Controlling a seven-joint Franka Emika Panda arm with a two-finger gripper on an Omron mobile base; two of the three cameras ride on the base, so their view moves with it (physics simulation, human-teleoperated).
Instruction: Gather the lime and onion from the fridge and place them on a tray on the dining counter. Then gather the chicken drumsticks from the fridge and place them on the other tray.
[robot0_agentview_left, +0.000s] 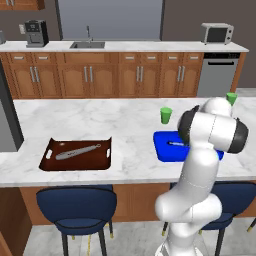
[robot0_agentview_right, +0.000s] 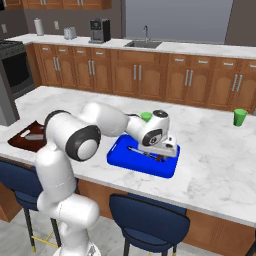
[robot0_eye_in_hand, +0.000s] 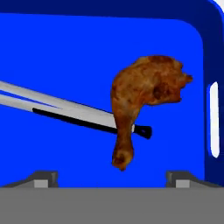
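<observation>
The chicken drumstick (robot0_eye_in_hand: 142, 98) lies on the blue tray (robot0_eye_in_hand: 87, 48), just below the gripper (robot0_eye_in_hand: 112, 177), across a grey utensil (robot0_eye_in_hand: 65, 111). The gripper's fingers stand apart, holding nothing.

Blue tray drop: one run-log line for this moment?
phase: release | gripper: open, above blue tray | drumstick: lying in tray across utensil | brown tray: utensil only

Drumstick (robot0_eye_in_hand: 146, 94) and utensil (robot0_eye_in_hand: 65, 109) crowd the blue tray (robot0_eye_in_hand: 87, 43) — marble counter (robot0_agentview_right: 215, 165) rightward open
</observation>
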